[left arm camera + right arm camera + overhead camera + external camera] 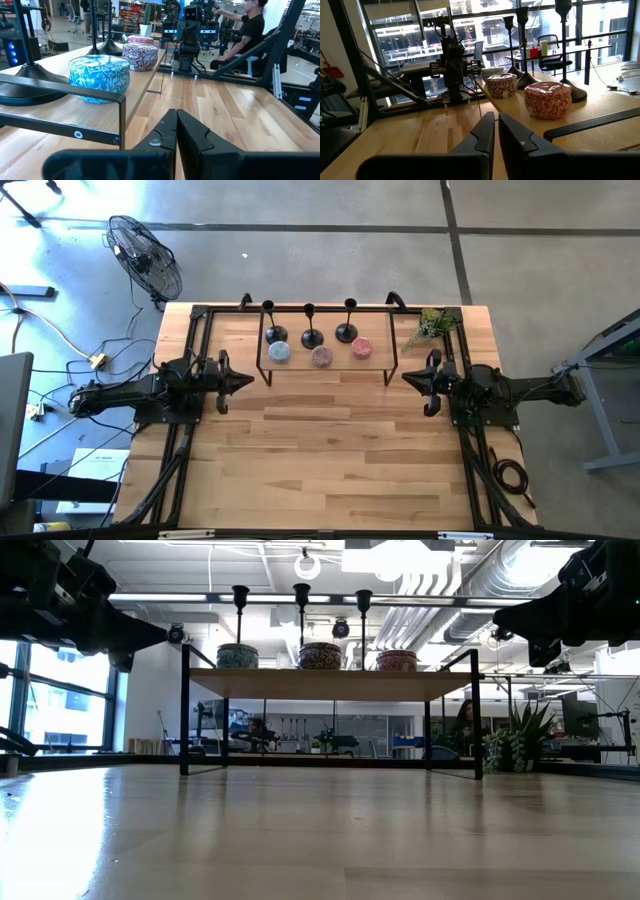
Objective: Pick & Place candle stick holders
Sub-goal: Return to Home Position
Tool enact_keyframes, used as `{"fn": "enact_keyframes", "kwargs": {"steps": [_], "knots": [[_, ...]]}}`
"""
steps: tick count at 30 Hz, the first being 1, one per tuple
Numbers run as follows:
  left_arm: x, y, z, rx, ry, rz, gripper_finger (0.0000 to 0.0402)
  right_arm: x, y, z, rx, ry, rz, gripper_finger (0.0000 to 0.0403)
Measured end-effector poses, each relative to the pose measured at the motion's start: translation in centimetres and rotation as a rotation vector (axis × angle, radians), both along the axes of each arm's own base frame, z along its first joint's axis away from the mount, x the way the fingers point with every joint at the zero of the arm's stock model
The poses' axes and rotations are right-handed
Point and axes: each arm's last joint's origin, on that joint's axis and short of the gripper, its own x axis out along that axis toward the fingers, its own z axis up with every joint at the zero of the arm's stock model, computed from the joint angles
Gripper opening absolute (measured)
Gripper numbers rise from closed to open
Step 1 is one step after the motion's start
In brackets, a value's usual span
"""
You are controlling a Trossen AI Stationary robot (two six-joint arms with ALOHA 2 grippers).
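Observation:
Three black candle stick holders [276, 333] [312, 338] [346, 332] stand upright on their round bases on a raised wooden shelf [330, 368] at the table's far side. They also show in the low view [240, 600] [302, 595] [363, 602]. My left gripper [252, 379] is shut and empty, level with the shelf's left end; it also shows in the left wrist view [176, 131]. My right gripper [403, 377] is shut and empty, off the shelf's right end; it also shows in the right wrist view [496, 130]. Both hang above the table.
Three round patterned tins stand on the shelf in front of the holders: blue [279, 352], brownish [321, 357], red [361, 347]. The shelf stands on thin black metal legs [185, 710]. A small plant [432, 325] sits at the far right corner. Bare wooden tabletop [320, 450] lies toward the near edge.

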Motion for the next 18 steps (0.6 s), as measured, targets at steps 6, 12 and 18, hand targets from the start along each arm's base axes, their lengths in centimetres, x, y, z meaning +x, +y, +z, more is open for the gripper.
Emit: {"fn": "enact_keyframes", "kwargs": {"steps": [6,12,18], "knots": [[0.00,0.00,0.00,0.000,0.000,0.000,0.0005,0.00,0.00,0.00,0.000,0.000,0.000,0.0019],[0.01,0.00,0.19,0.003,-0.023,-0.001,0.0005,0.00,0.00,0.00,0.000,0.000,0.000,0.0018],[0.01,0.00,0.28,0.004,-0.035,-0.002,0.0005,0.00,0.00,0.00,0.000,0.000,0.000,0.0020]]}}
